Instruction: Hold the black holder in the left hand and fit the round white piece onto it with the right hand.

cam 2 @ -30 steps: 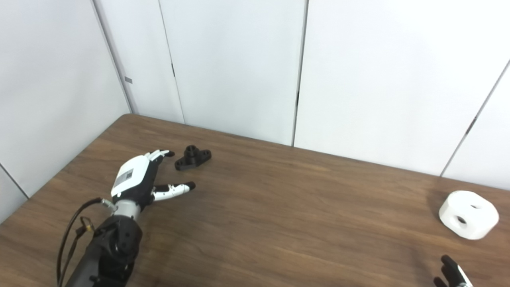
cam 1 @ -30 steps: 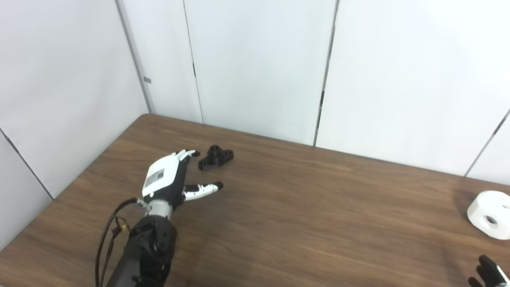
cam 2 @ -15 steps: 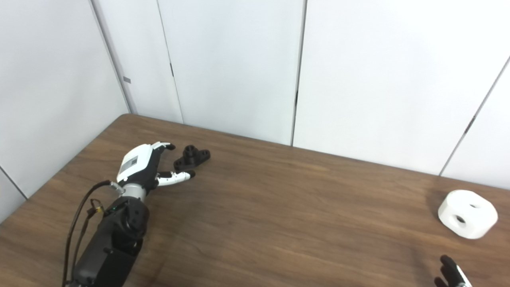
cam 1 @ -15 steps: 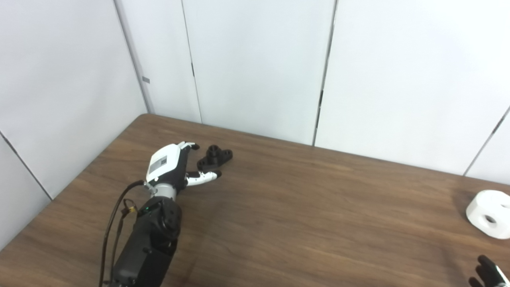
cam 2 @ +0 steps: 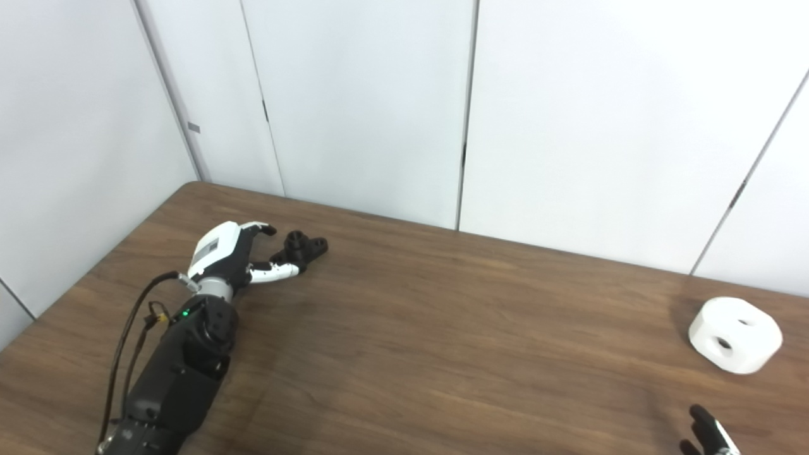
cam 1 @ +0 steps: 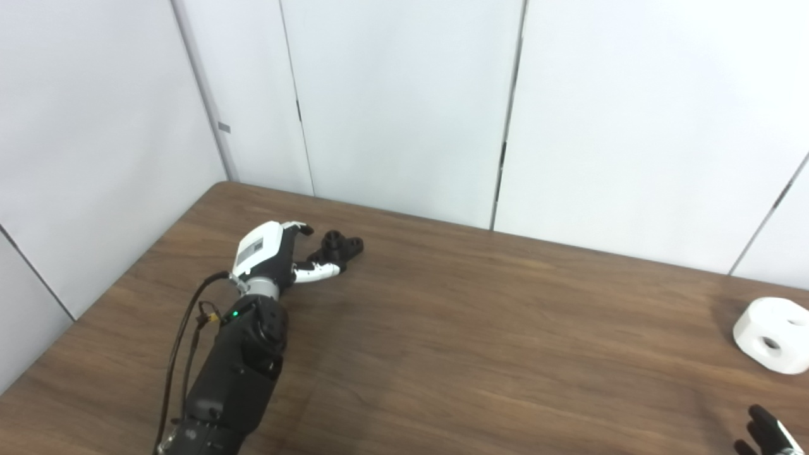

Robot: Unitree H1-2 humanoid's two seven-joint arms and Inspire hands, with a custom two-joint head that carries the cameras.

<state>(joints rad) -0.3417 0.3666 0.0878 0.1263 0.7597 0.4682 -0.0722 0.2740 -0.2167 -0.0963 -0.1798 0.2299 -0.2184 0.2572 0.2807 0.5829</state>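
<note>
Two parts well apart on the surface [cam 1: 442, 328]: left hand [cam 1: 272, 256] spread at the black holder [cam 1: 338, 246], not yet gripping; next close and lift; white piece [cam 1: 772, 333] far right, right hand [cam 1: 765, 436] state unclear.

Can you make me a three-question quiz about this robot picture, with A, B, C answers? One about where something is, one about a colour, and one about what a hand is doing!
1. Where is the round white piece?
A. On the table's right side
B. In the left hand
C. On the floor

2. What colour is the holder?
A. Red
B. Black
C. Yellow

3. What is the left hand doing?
A. Waving high up
B. Holding the white piece
C. Open beside the holder, fingers apart

Answers: 1 A, it lies on the table far from the left hand. 2 B, it looks black. 3 C, fingers flank it unclosed.
</note>
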